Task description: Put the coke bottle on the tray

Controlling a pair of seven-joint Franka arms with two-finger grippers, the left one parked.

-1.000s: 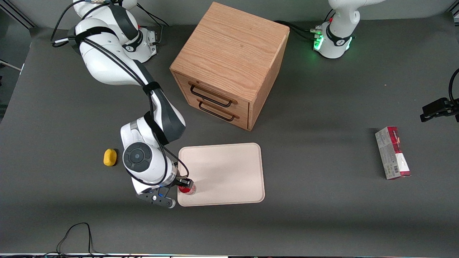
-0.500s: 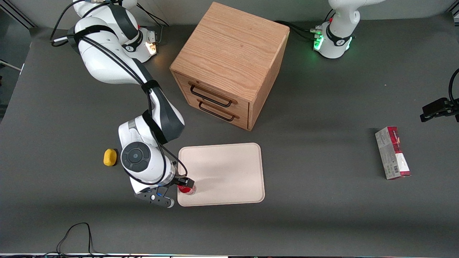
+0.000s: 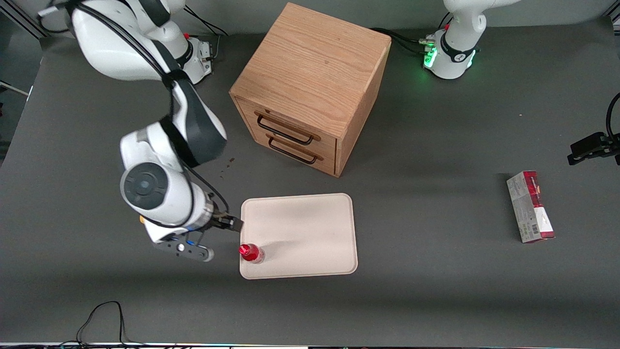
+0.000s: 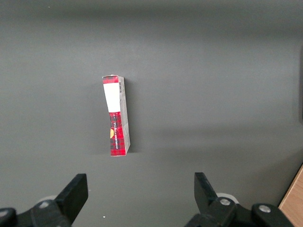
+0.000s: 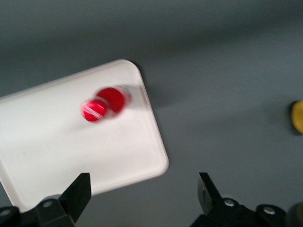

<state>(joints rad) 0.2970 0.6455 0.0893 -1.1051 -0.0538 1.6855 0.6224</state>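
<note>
The coke bottle [image 3: 251,252] stands upright on the tray [image 3: 305,228], in the tray's corner nearest the front camera at the working arm's end. The right wrist view looks down on its red cap and body [image 5: 106,101], standing just inside the tray's rim [image 5: 158,163]. My right gripper [image 3: 234,224] is open and holds nothing. It hangs raised above the table beside the tray's edge, apart from the bottle and a little farther from the front camera. In the wrist view the gripper [image 5: 143,189] has only grey table and the tray's corner between its fingers.
A wooden drawer cabinet [image 3: 310,82] stands farther from the front camera than the tray. A yellow lump [image 5: 297,117] lies on the table beside the working arm, mostly hidden by it in the front view. A red-and-grey carton [image 3: 530,206] lies toward the parked arm's end.
The gripper has let go of the coke bottle, risen and drawn back off the tray toward the working arm's end. The bottle stays standing in the tray's corner.
</note>
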